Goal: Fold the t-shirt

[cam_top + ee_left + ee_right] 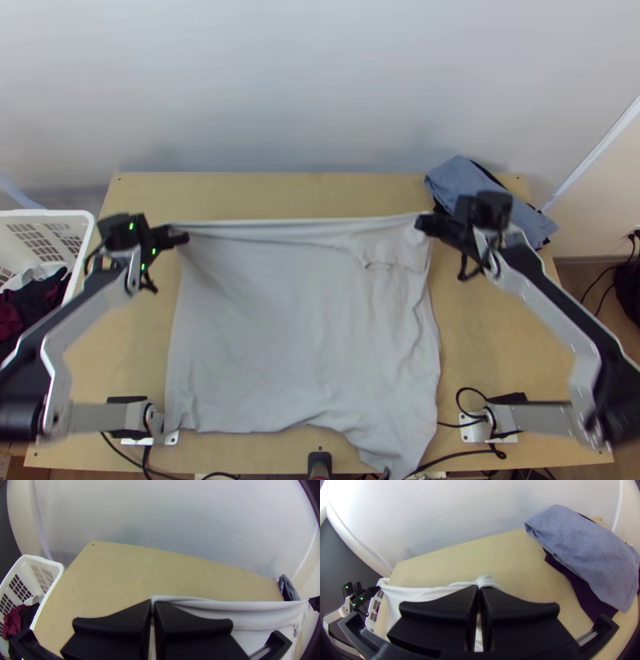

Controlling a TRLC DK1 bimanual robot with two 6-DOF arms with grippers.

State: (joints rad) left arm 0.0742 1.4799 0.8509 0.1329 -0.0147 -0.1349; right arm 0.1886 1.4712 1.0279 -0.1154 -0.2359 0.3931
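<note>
The light grey t-shirt (296, 344) hangs and lies broadly spread between the arms, its upper edge drawn taut, with a small bunched flap near its upper right and a part trailing over the table's near edge. At its upper left corner, my left gripper (178, 237) is shut on the cloth; the left wrist view has this gripper (152, 605) pinching the shirt (260, 615). My right gripper (426, 224) is shut on the upper right corner. In the right wrist view cloth (420, 594) comes out from between the fingertips of this gripper (479, 590).
A white basket (86, 232) with dark and maroon clothes stands beyond the table's left side. Folded blue-grey and dark cloths (472, 188) lie at the far right corner. Black cables (472, 452) run along the near edge of the wooden table (264, 186).
</note>
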